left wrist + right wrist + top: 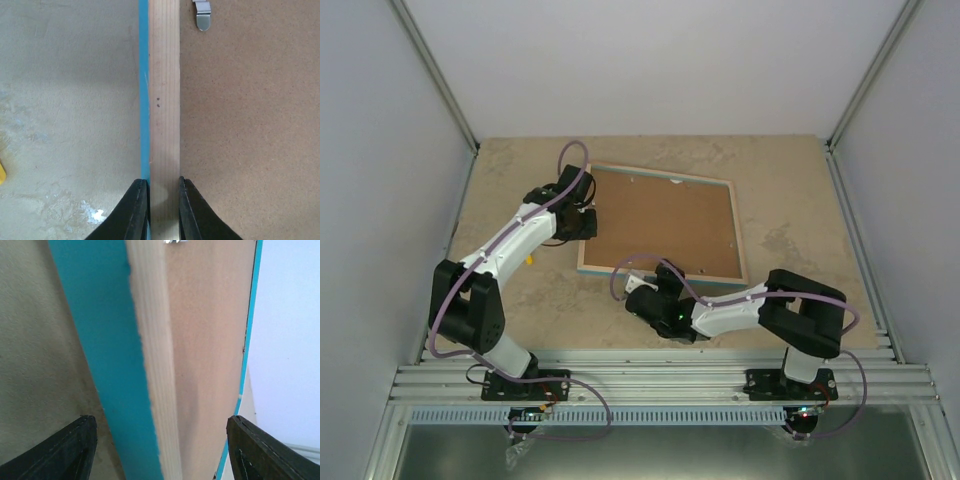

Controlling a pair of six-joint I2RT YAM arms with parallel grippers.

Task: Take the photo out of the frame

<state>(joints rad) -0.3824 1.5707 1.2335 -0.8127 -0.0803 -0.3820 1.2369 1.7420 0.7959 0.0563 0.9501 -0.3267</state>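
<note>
The photo is out of sight. We judge it sits face down inside the frame (737,232), under the brown backing board (665,222), which covers the whole opening. The frame lies back up near the middle of the table (790,200), with its pale wood rails upward and its turquoise edge showing along the sides. That is probably deliberate, since the back is the only way in to the print.

The frame's long axis runs roughly left to right across the surface, a little skewed, so the right end sits slightly nearer the arms' edge. Which way the picture itself points we cannot tell.

The left gripper (162,181) is clamped on the frame's left short rail, one finger outside against the turquoise edge and one inside on the board side. We read this as a steadying hold, so the frame will not slide while the other arm works.

A small metal clip (202,17) sits on the board further along, clear of the rail (at least this one is already turned aside), so the board seems free there.

The right gripper (160,422) hangs at the near long rail with its fingers wide apart, gripping nothing. It looks placed to work on that edge or on the board.
</note>
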